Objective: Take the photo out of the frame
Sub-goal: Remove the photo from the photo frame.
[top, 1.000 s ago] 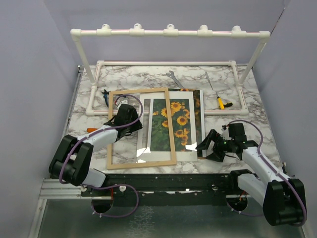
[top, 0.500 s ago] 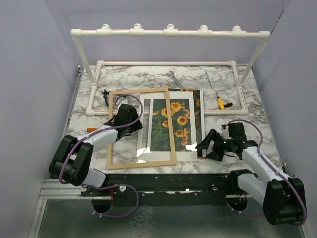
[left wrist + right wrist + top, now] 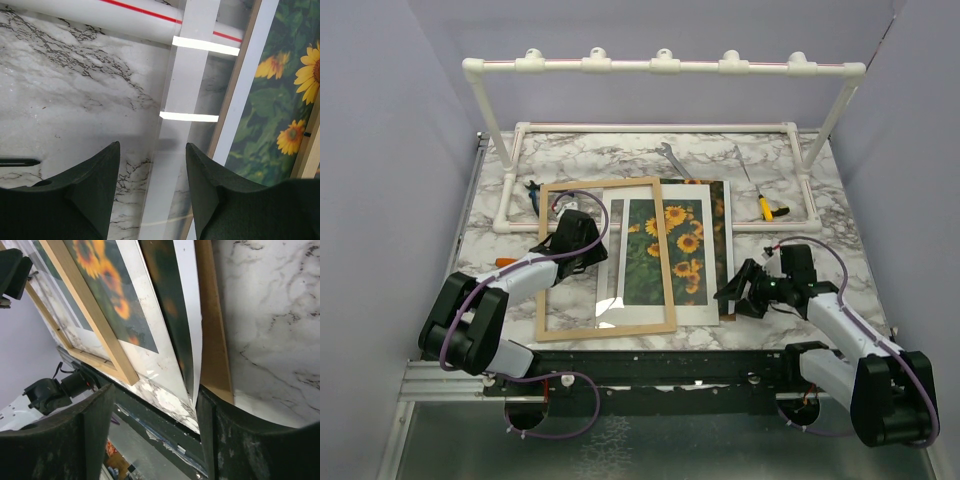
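The photo (image 3: 690, 250) lies at ten o'clock from the right gripper (image 3: 732, 285), its corner between the spread fingers. The left gripper (image 3: 152, 147) has fingers apart too. One photo, one frame (image 3: 605, 331).

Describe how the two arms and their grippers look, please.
The left arm and right arm share white links between bulky black joint housings, each trailed by a looping purple cable. The left gripper and right gripper have broad, matte black fingers tapering toward the tips.
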